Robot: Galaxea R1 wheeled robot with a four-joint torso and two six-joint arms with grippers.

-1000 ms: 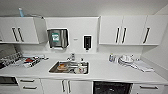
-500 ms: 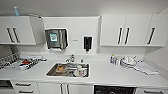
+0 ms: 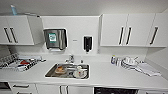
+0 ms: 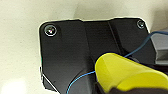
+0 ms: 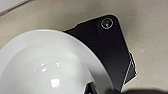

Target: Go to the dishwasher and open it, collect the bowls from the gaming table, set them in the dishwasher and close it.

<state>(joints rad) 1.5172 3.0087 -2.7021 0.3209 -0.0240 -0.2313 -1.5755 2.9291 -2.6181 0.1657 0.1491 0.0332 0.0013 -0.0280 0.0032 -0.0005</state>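
Note:
The dishwasher (image 3: 115, 90) shows as a dark strip under the counter, at the lower edge of the head view, right of the sink. A yellow bowl (image 4: 125, 72) sits close in the left wrist view, over the robot's dark plate, with my left gripper (image 4: 120, 89) shut on it. In the right wrist view a white bowl (image 5: 47, 67) hangs above the beige floor with my right gripper (image 5: 100, 90) shut on its rim. The gaming table is out of view.
A white counter (image 3: 110, 75) runs across, with a steel sink (image 3: 68, 71) holding dishes. A dish rack (image 3: 17, 63) stands at the left and stacked crockery (image 3: 130, 62) at the right. White wall cabinets (image 3: 127, 30), a towel dispenser (image 3: 55, 38) and a soap dispenser (image 3: 87, 43) hang above.
The whole head view has grown and shifted: the camera has come closer to the counter, and less of the lower cabinet fronts shows.

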